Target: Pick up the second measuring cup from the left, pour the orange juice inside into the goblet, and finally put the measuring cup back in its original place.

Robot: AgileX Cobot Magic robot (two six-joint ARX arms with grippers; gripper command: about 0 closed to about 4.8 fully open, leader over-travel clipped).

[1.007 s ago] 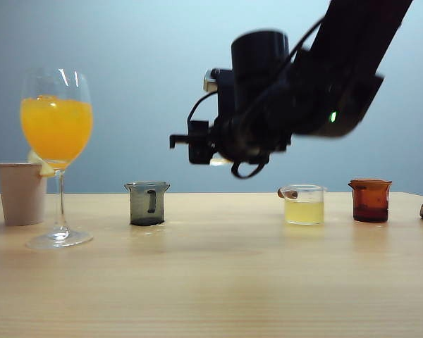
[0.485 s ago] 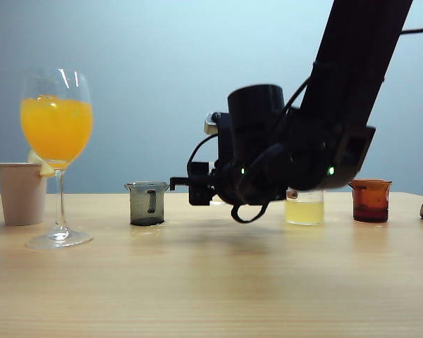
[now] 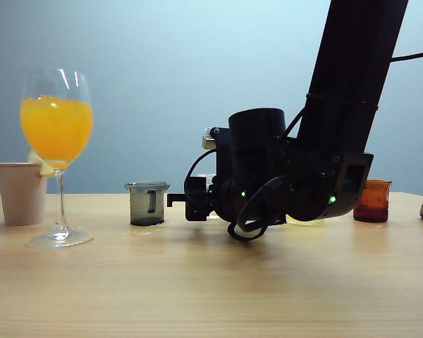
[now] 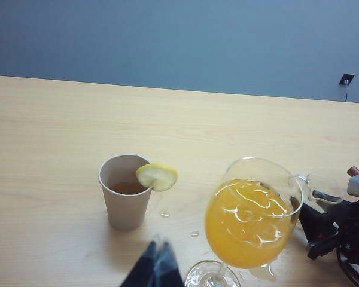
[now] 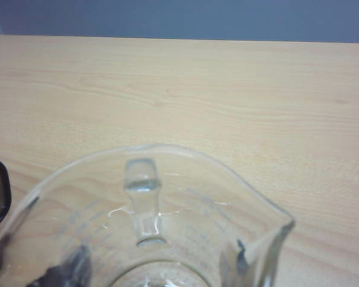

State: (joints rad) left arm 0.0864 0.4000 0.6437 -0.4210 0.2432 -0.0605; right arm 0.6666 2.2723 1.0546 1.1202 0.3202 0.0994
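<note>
1. Right gripper (image 3: 180, 201) low over table (image 3: 211, 282), jaws clamped on emptied second measuring cup (image 5: 149, 221), probably for return beside grey cup (image 3: 147, 203).
2. Goblet (image 3: 56, 127) far left holds orange juice (image 3: 56, 130); pour looks done.
3. Left gripper (image 4: 155, 269) near goblet, jaws shut.

Right gripper (image 3: 197, 203) low over table (image 3: 197, 282), between smoky grey cup (image 3: 147, 203) and amber cup (image 3: 371, 200); arm blocks yellow-liquid cup. Clear measuring cup (image 5: 149, 221) fills gap between jaws. Open table in front of cup row. Left end crowded: goblet (image 3: 56, 141) beside paper cup (image 3: 21, 192), lemon slice (image 4: 157, 176) on rim. Left gripper (image 4: 155, 269) near goblet bowl, clearance hard to judge.
</note>
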